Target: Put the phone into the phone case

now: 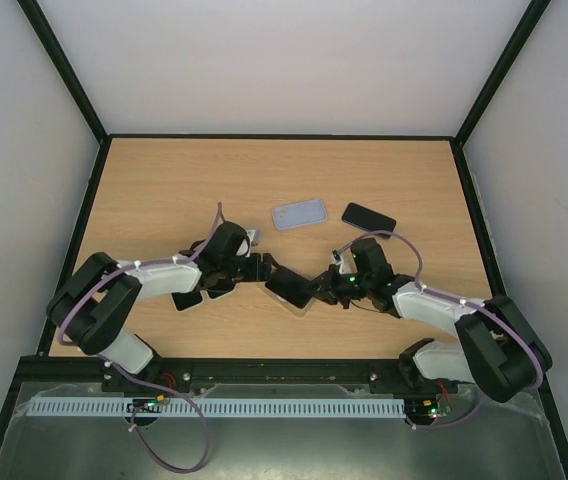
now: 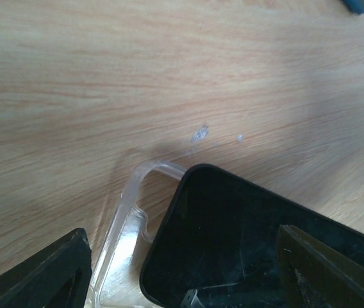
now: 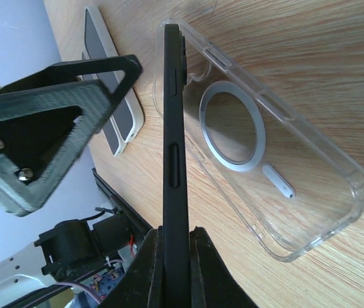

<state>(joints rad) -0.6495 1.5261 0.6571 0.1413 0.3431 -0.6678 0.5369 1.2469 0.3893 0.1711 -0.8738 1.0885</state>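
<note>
1. Right gripper (image 3: 175,253) pinches the phone (image 3: 173,128) by its near end, jaws nearly shut.
2. The phone slants beyond that grip, over the case (image 3: 278,160) lying flat.
3. Left gripper (image 2: 182,282) gapes wide, fingers straddling phone and case, holding nothing.

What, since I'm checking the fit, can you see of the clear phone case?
The clear phone case is transparent plastic, with a white ring and bar in its back and a raised rim. It lies flat on the wooden table, open side up. The black phone, held at a slant by the right tool, meets one long rim.
</note>
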